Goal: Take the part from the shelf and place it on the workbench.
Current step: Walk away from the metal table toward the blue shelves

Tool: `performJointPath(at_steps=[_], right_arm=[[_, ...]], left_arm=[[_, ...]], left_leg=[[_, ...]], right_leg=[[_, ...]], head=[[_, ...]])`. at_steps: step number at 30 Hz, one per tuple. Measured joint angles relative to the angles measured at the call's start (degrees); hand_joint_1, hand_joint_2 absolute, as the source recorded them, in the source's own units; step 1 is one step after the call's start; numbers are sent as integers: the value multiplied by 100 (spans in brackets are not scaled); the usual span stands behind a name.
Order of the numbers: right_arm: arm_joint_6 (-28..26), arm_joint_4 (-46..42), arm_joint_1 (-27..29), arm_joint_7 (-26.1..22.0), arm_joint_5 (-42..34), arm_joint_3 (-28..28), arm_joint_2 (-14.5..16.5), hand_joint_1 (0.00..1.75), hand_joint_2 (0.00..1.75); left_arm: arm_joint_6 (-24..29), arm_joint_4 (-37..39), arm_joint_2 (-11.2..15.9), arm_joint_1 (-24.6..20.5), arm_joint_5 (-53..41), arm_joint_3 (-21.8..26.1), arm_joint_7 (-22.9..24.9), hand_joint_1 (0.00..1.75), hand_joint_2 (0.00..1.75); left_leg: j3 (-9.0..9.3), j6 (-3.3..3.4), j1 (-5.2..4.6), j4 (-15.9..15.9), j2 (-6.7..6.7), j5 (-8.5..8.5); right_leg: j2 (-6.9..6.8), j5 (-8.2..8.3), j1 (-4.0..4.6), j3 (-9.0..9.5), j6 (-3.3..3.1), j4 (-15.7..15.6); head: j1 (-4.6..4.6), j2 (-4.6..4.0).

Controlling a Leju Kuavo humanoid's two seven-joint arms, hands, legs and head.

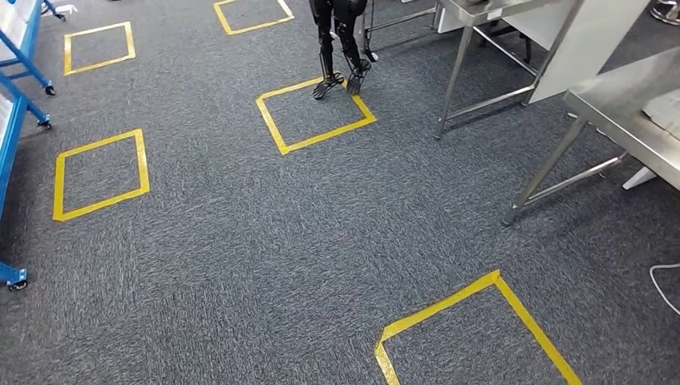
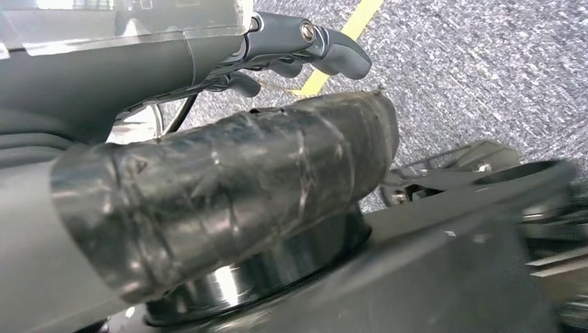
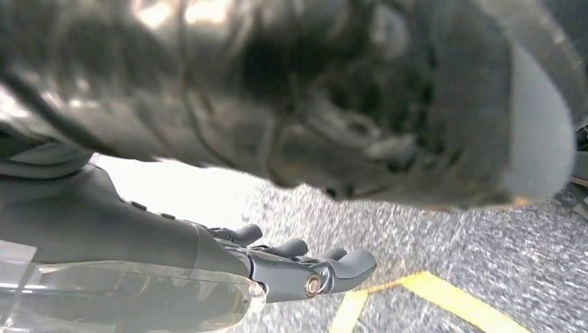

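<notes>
Nothing's been picked up yet: left hand (image 2: pixel 305 48) and right hand (image 3: pixel 305 267) are hung loosely spread and empty. Part location can't be told; probably the shelf (image 1: pixel 16 96), far left.

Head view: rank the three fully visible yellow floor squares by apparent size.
1. Left square, partly a nearness effect.
2. Centre square under the dark robot legs, a bit smaller.
3. Top-left square, smallest, but farthest away, so true size is unsure.
</notes>
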Motion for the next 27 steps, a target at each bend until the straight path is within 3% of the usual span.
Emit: performJointPath(at_steps=[2,3,5,6,8,9,11,12,13,15,16,18,20,22,24,26,27], right_arm=[[4,0,-6,-3,-1,22,2,0,0],[5,0,-7,-4,-1,31,4,0,0],[6,-3,-13,-3,-1,40,7,0,0],[6,-4,-17,-2,-1,43,8,0,0],[6,-5,-22,0,-1,51,5,0,0],[6,-4,-20,1,-1,58,3,0,0],[7,-4,-8,1,-2,71,-2,0,0],[7,-4,-3,1,-3,75,-3,0,0],[7,-4,-2,0,-4,78,-5,0,0],[7,-4,-4,3,-6,87,-13,0,0],[8,-3,-4,5,-6,97,-16,0,0],[9,-2,-4,8,-6,117,-19,0,0],[7,-2,-14,19,-6,129,-18,0,0],[-5,-1,-18,45,-6,138,-22,0,0],[-20,0,-13,77,-11,150,-27,0,0],[-26,0,-7,100,-21,162,-27,0,0],[-27,1,-4,108,-25,167,-27,0,0]], left_arm=[[-3,0,1,-22,-2,-16,1,0,0],[-4,0,2,-30,-2,-24,2,0,0],[-8,1,2,-22,-3,-36,9,0,0],[-9,2,2,-10,-3,-38,15,0,0],[-13,2,2,-2,-3,-39,27,0,0],[-17,2,1,-5,-3,-40,31,0,0],[-24,3,-4,-14,-3,-41,33,0,0],[-26,3,-6,-12,-3,-42,34,0,0],[-26,4,-7,-8,-3,-42,35,0,0],[-26,4,-8,-3,-3,-42,39,0,0],[-26,4,-9,-9,-3,-43,42,0,0],[-26,4,-9,-18,-2,-44,48,0,0],[-26,5,-8,-11,0,-44,51,0,0],[-26,6,-7,5,12,-45,55,0,0],[-26,7,-7,-1,29,-46,58,0,0],[-26,7,-7,-14,36,-46,60,0,0],[-26,7,-7,-13,36,-46,60,0,0]], left_leg=[[266,78,-85,-536,186,156],[297,91,-114,-626,217,154],[320,110,-99,-699,96,190],[359,124,-79,-765,39,220],[451,162,-35,-885,-66,283],[465,175,-38,-901,-119,292],[466,186,-36,-891,-250,290],[467,183,-33,-879,-326,283],[471,173,-28,-860,-405,272],[467,132,-12,-796,-554,234],[446,103,-12,-743,-621,208],[392,40,-11,-689,-723,188],[361,-23,2,-699,-807,196],[293,-78,5,-567,-655,109],[14,-124,14,-3,-354,-181],[-358,-158,37,691,-226,-452],[-456,-165,42,862,-206,-475]], right_leg=[[-95,-20,20,23,35,-14],[-146,-26,26,35,60,-27],[-233,-42,33,70,119,-61],[-179,-78,30,78,148,-36],[96,-313,20,-72,194,333],[250,-478,10,-230,204,668],[361,-681,-1,-574,225,1288],[372,-628,-8,-650,237,1373],[382,-465,-20,-625,251,1247],[516,-45,-65,-359,275,588],[632,74,-87,-234,272,283],[781,99,-95,-136,230,29],[701,106,-78,-117,147,-3],[589,128,-82,-62,68,-52],[456,135,-71,-35,13,-83],[308,119,-49,-33,-14,-83],[236,109,-43,-29,-17,-83]], head=[[3,0],[4,0],[4,1],[10,1],[29,0],[37,-1],[45,0],[44,0],[44,1],[45,0],[48,0],[50,0],[51,1],[37,1],[7,1],[-6,0],[-6,-1]])
